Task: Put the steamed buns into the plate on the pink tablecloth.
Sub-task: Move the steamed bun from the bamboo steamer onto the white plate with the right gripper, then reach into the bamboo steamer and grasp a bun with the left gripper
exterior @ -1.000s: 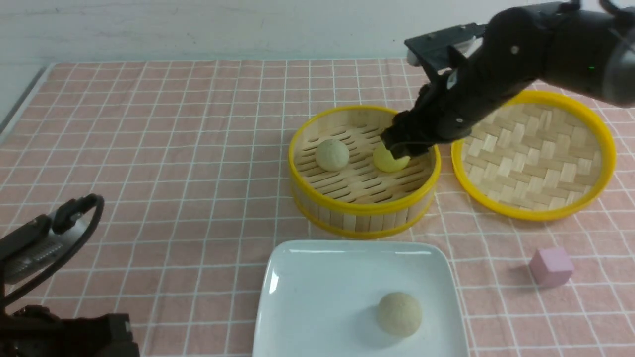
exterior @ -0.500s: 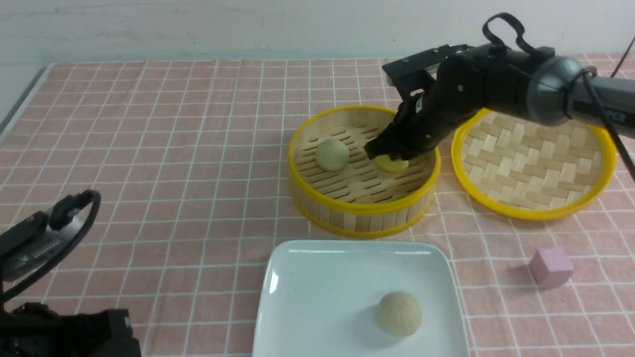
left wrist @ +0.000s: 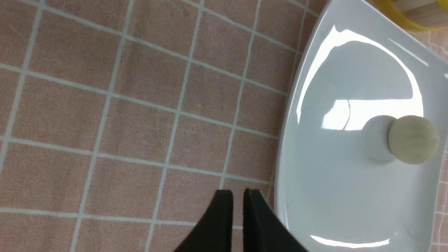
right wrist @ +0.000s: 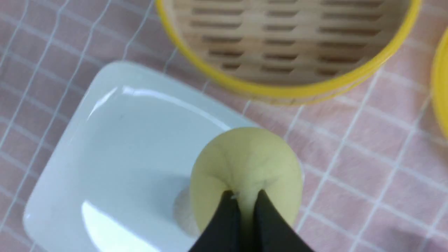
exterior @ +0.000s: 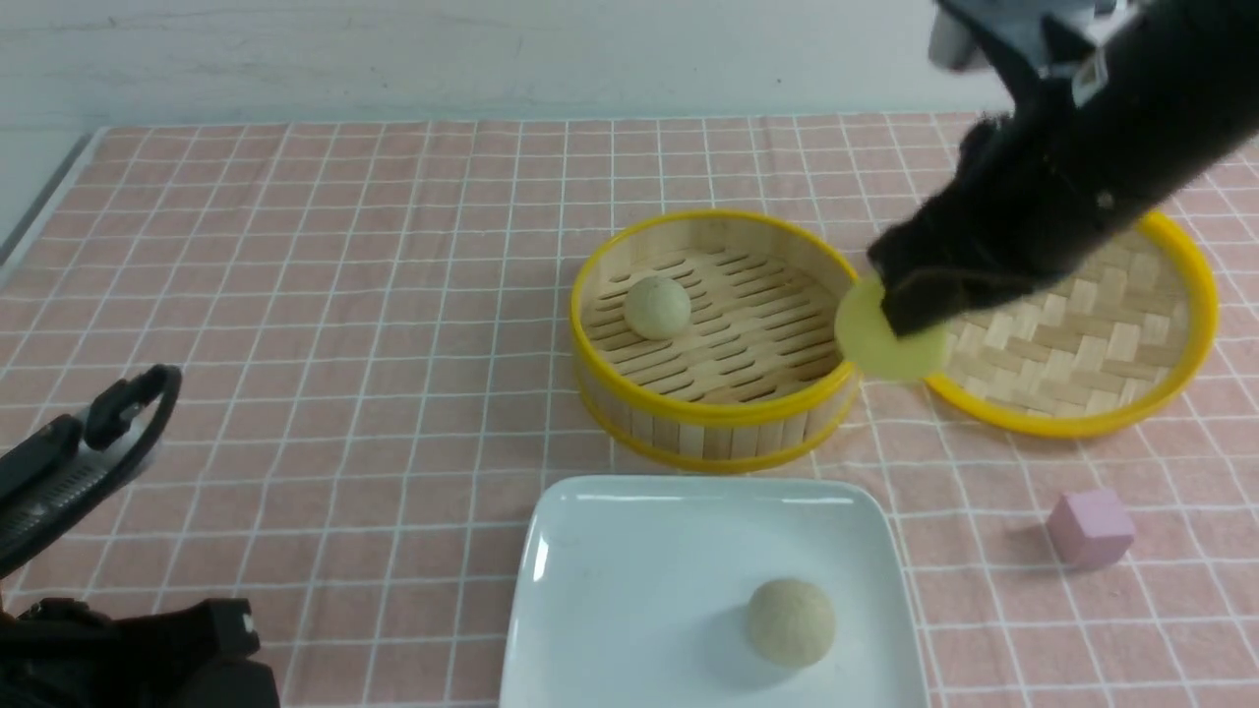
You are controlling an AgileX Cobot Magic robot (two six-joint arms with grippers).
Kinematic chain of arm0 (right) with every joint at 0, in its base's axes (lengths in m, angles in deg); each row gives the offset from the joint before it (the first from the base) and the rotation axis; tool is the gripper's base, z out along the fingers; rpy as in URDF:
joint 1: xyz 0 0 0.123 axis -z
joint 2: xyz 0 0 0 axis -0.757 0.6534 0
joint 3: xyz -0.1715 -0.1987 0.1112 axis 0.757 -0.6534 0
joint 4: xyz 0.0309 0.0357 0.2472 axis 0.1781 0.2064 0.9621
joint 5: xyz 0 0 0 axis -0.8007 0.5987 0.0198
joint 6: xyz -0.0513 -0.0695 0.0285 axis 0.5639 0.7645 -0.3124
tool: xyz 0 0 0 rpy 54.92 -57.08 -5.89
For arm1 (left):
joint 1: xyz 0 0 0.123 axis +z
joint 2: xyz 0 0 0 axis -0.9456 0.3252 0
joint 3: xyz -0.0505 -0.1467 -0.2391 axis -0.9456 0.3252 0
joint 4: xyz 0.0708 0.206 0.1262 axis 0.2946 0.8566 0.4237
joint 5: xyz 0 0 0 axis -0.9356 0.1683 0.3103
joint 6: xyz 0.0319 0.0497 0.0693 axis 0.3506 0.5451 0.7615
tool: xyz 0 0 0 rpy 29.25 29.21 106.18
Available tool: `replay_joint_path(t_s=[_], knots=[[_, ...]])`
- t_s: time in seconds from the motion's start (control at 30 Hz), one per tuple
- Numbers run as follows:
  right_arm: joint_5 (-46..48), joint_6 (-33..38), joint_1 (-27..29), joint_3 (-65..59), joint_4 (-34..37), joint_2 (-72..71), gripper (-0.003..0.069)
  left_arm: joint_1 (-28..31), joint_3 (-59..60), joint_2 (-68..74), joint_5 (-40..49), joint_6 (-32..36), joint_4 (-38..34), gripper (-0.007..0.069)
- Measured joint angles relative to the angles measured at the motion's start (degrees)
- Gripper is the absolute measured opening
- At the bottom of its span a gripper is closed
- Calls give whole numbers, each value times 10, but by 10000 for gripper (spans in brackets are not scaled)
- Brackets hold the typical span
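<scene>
My right gripper [exterior: 903,313] is shut on a pale yellow steamed bun [exterior: 890,346], holding it in the air over the gap between steamer and lid. In the right wrist view the fingertips pinch into the soft yellow bun [right wrist: 245,164], with the white square plate [right wrist: 105,140] below. One beige steamed bun [exterior: 657,307] lies in the steamer [exterior: 718,413]. Another beige bun [exterior: 792,621] sits on the plate [exterior: 629,551] on the pink tablecloth [exterior: 295,295]. My left gripper [left wrist: 238,192] hovers over the cloth beside the plate [left wrist: 315,175], its jaws almost together with nothing between them.
The woven bamboo lid [exterior: 1072,324] lies flat to the right of the steamer. A small pink cube [exterior: 1090,529] rests on the cloth right of the plate. The cloth's left edge meets a grey table border.
My right gripper closed on the yellow bun in the steamer, then lifted it up and to the right, out over the steamer's rim. The left arm barely moved.
</scene>
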Motion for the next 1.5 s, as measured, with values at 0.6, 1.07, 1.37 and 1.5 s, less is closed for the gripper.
replay_joint_path(t_s=[0.6, 1.07, 1.37, 1.5], knots=[[-277, 145, -3, -242, 151, 60, 69, 0, 0, 0, -21, 0, 15, 91], [-304, 151, -3, -242, 142, 44, 503, 0, 0, 0, -22, 0, 19, 97], [-216, 145, 33, -188, 44, -129, 495, 0, -4, 0, -23, 1, 20, 65], [-113, 104, 96, -173, -38, -248, 344, 0, -50, 22, 10, 10, 21, 6]])
